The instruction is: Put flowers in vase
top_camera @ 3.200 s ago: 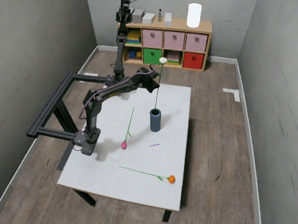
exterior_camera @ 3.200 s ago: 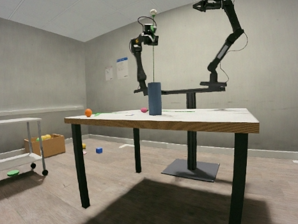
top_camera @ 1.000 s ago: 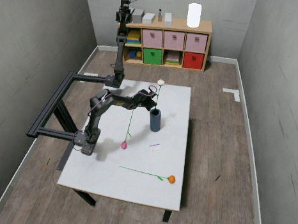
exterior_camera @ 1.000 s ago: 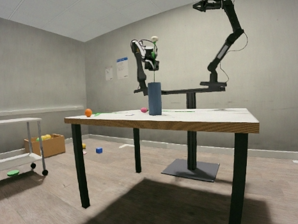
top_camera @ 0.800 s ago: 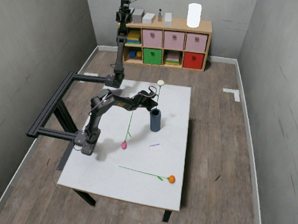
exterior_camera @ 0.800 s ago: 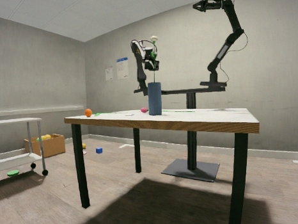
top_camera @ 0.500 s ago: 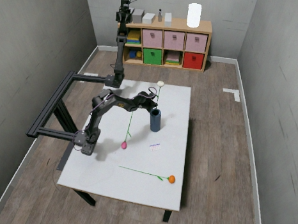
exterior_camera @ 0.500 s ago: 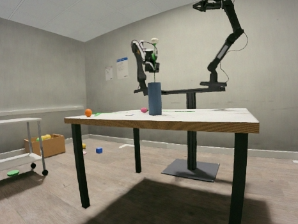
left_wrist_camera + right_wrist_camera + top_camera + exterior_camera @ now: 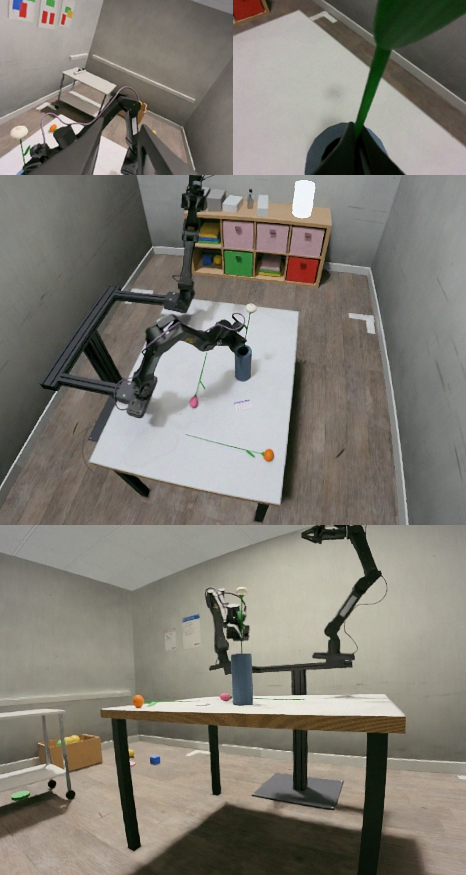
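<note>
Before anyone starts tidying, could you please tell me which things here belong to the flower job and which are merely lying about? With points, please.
For the job:
- blue vase (image 9: 243, 367) (image 9: 242, 680)
- white flower (image 9: 251, 308) (image 9: 242, 591) (image 9: 19, 132)
- pink flower (image 9: 194, 402) (image 9: 225, 697)
- orange flower (image 9: 268, 455) (image 9: 138, 700) (image 9: 53, 127)

Lying about:
- printed card (image 9: 243, 405) on the table
- blue block (image 9: 155, 759) on the floor
- green disc (image 9: 20, 795) under the cart

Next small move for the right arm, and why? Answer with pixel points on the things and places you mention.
Probably lower the right end effector (image 9: 242, 348) (image 9: 245, 638) (image 9: 354, 128) slightly: it grips the white flower's stem (image 9: 241, 646) (image 9: 371, 89) above the vase (image 9: 243, 367) (image 9: 242, 680) (image 9: 317, 150), blossom up, stem heading down to the mouth.
</note>
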`<act>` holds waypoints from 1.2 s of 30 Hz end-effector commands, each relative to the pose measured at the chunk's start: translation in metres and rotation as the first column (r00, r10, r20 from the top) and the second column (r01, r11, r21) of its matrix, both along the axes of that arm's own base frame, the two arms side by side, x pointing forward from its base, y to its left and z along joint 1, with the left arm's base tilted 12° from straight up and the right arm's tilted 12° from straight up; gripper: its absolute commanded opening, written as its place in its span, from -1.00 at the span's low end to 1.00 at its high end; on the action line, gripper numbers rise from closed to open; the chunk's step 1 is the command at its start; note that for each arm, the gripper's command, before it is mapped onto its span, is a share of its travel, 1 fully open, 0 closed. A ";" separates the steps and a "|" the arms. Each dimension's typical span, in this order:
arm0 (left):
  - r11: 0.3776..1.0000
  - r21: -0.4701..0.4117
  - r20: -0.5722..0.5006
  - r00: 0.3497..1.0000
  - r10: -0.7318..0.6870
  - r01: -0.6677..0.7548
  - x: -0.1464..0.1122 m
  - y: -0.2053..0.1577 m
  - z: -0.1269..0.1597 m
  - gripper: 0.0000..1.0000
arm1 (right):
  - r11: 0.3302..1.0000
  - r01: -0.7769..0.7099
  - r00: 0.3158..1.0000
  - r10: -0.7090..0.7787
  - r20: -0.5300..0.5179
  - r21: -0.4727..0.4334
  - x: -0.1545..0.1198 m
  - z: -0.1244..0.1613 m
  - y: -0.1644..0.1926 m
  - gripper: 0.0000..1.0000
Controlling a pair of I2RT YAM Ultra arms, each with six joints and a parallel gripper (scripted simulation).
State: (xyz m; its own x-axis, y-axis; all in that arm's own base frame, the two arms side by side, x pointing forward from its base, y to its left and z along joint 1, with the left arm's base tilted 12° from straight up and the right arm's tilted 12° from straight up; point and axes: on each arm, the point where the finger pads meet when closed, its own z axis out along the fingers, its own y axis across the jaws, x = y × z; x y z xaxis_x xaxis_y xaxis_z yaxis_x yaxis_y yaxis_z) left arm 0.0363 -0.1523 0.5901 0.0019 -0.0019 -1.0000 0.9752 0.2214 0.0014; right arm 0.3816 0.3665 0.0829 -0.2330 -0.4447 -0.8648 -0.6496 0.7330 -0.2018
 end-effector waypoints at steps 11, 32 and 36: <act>1.000 0.012 -0.010 1.000 0.001 -0.001 0.001 -0.006 0.000 -0.40 | 0.999 -0.018 0.999 0.017 0.036 0.039 0.003 0.007 0.005 -1.00; 1.000 0.012 -0.010 1.000 0.001 -0.001 0.001 -0.006 0.000 -0.40 | 0.999 -0.016 0.999 0.014 0.044 0.049 0.003 0.013 0.003 -0.67; 1.000 0.012 -0.010 1.000 0.001 -0.001 0.001 -0.006 0.000 -0.40 | 0.999 -0.015 0.999 0.014 0.041 0.045 0.002 0.011 0.001 -0.53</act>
State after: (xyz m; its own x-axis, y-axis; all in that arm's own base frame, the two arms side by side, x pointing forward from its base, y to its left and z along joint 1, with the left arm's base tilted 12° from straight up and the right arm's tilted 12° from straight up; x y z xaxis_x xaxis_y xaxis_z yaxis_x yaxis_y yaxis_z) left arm 0.0363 -0.1523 0.5901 0.0018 -0.0019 -1.0000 0.9752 0.2214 0.0014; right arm 0.3838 0.3666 0.0766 -0.2218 -0.4325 -0.8739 -0.6489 0.7345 -0.1988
